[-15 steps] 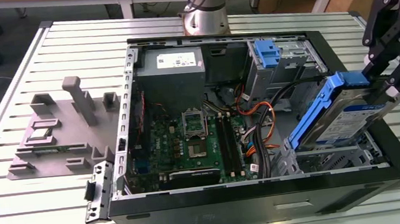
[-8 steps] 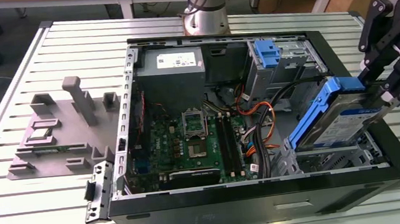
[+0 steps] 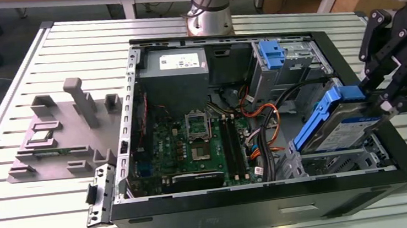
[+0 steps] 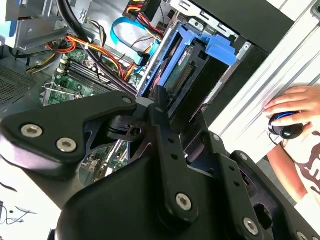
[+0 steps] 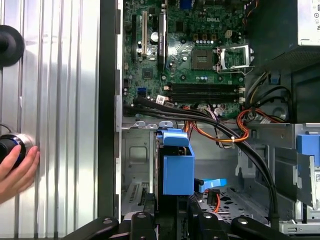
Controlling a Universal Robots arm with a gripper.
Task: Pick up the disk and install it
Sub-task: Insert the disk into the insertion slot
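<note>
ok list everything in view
silver metal disk in blue plastic carrier: one, silver and blue, tilted over the drive bay
open computer case: one, black, on the table
circuit motherboard: one, green, inside the case
power supply box: one, grey, inside the case
plastic caddy: one, blue, beside that box
plastic fixture: one, grey, exterior view's left
slatted metal table: one, silver, under the case
person's hand: one, beside the case
gripper: one, black, shut on the disk

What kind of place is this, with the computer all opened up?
Probably a robotics lab or workshop. A black open-sided computer tower case lies on a ribbed silver metal table, a grey robot arm base stands beside it, and the black end effector holds a blue-framed silver hard drive.
</note>
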